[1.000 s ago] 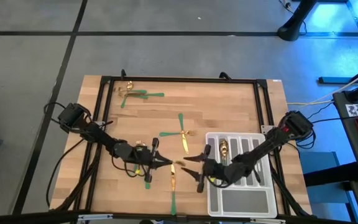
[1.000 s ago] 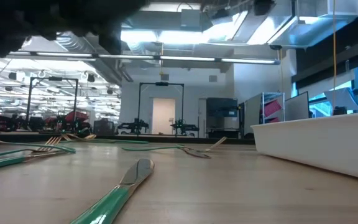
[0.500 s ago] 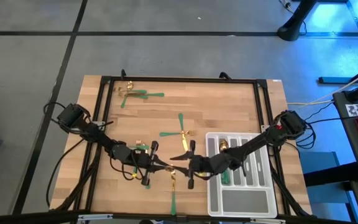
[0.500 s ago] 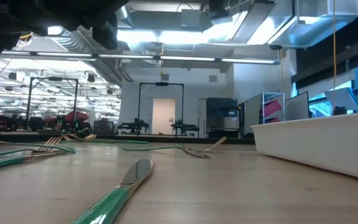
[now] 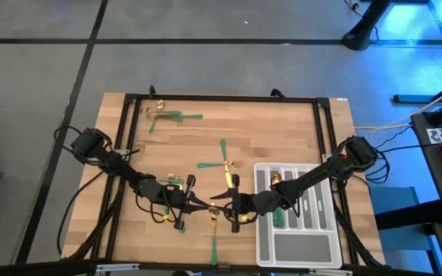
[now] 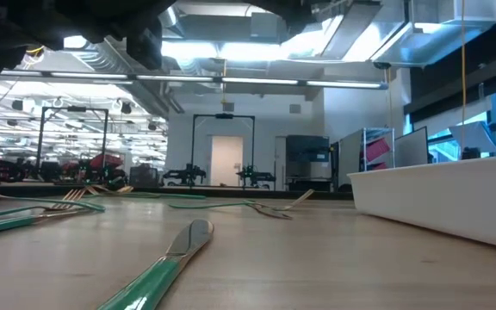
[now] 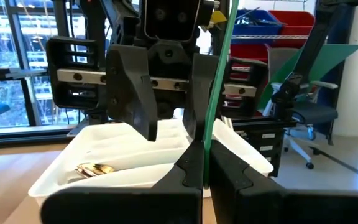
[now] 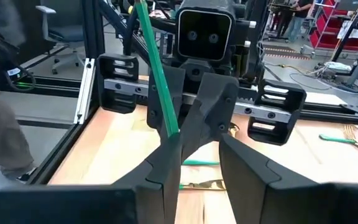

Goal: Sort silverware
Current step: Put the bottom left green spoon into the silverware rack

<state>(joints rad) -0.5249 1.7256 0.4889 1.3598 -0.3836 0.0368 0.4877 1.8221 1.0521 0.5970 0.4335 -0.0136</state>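
The pale wooden worktop [image 5: 282, 130] is edged by a black frame. At about four o'clock on it sits a pale grey divided tray [image 5: 296, 249]. Toward eleven o'clock lies a small cluster of silverware [image 5: 165, 116]. Near the centre, crossed pieces [image 5: 222, 162] lie together, and at six o'clock a green-handled knife [image 5: 213, 239] rests alone on the wood.

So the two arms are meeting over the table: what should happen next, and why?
Probably the right gripper should close its fingers on the green handle. The left gripper is shut on that piece of silverware and holds it up to the right one, whose fingers stand apart. It looks like a handover.
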